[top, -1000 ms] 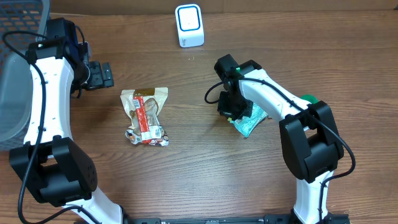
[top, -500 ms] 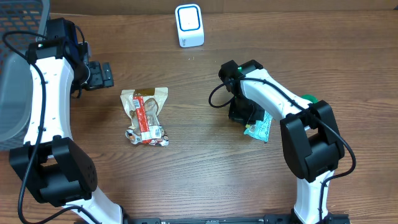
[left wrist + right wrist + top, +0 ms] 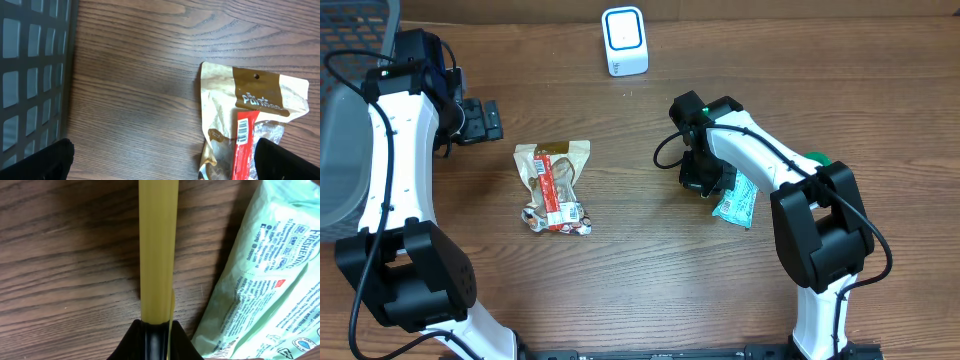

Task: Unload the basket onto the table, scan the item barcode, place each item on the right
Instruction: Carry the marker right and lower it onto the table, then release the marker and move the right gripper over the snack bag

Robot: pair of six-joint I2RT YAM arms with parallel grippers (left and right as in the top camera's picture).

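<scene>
A green wipes packet (image 3: 736, 201) lies flat on the table, printed label up, just right of my right gripper (image 3: 698, 178); in the right wrist view the packet (image 3: 270, 280) fills the right side. My right gripper (image 3: 157, 330) has its jaws together low over the wood, touching nothing of the packet that I can see. A blurred yellow strip (image 3: 157, 245) runs up from between the jaws; what it is does not show. The white and blue scanner (image 3: 624, 40) stands at the back. My left gripper (image 3: 482, 120) is open and empty.
A tan snack bag with a red barcoded wrapper (image 3: 553, 186) lies left of centre; in the left wrist view this bag (image 3: 250, 115) is by the right fingertip of my left gripper (image 3: 160, 162). A dark mesh basket (image 3: 350, 40) stands at the far left.
The green packet has come out from under my right gripper and slid right. The right gripper shifted slightly. The left arm has not moved.
</scene>
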